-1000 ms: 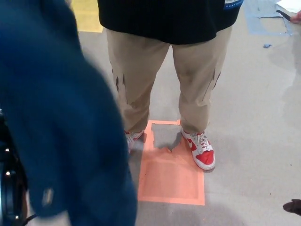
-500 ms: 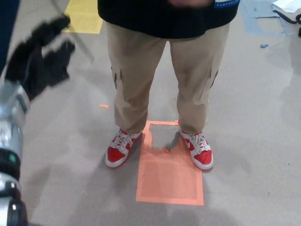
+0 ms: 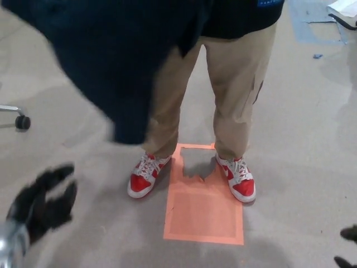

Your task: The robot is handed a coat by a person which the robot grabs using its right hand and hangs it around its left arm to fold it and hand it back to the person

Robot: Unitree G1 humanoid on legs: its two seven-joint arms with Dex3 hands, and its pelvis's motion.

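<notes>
Head view: blurred dark-blue coat (image 3: 120,61), limp and bunched, before khaki trousers (image 3: 237,95).

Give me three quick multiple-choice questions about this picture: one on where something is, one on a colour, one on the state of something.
1. Where is the dark blue fabric coat?
A. Lying flat on the ground.
B. Hanging at the upper left, in front of the person's beige trousers.
C. Folded on a table.

2. What colour are the person's lace-up sneakers?
A. Red and white.
B. All black.
C. Green and yellow.

3. What is the robot's black left hand doing?
A. Gripping the coat.
B. Gripping a shoe.
C. Open, holding nothing.

Answers:
1 B, the coat's lower edge covers part of one trouser leg.
2 A, both shoes show red panels and white laces.
3 C, its fingers are apart and it sits well below the coat.
</notes>
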